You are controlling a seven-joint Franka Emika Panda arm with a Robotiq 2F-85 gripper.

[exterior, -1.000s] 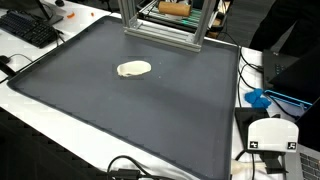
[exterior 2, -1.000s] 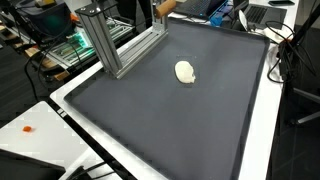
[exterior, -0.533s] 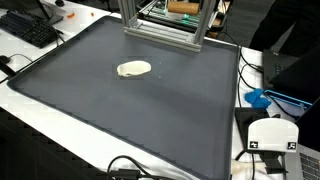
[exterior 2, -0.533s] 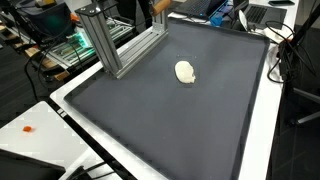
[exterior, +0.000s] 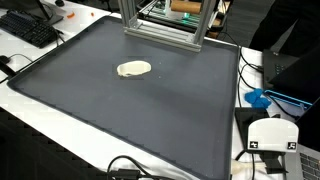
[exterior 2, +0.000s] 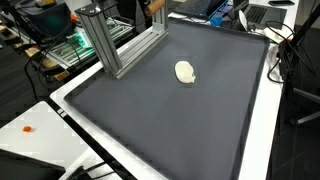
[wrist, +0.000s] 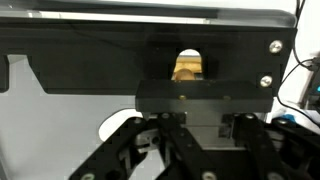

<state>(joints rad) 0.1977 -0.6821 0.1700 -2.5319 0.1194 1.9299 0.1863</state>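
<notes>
The hand (wrist: 185,162) shows only its black linkages in the wrist view (the fingers reach up from the lower edge to a black block, dark on dark), so I cannot tell how wide it stands. Above it, a tan wood-coloured block (wrist: 187,66) sits in a black panel's arched opening. In both exterior views a cream flattened lump (exterior: 134,68) lies mid-way across the dark grey tabletop (exterior: 150,120), well apart from the aluminium frame (exterior 2: 110,40).

Both exterior cameras sat high off the edges of the dark mat (exterior: 130,115), looking steeply down at mid range; in an exterior view the aluminium frame (exterior: 165,30) stood at the far edge; in an exterior view the aluminium frame (exterior 2: 112,45) ran along the upper left, so the two faced roughly crosswise. Shared: mat, aluminium frame, pale lump (exterior: 134,68). Wrist camera sat very close, facing a black panel (wrist: 90,60); gripper (wrist: 190,160) linkage crossed its bottom edge.
</notes>
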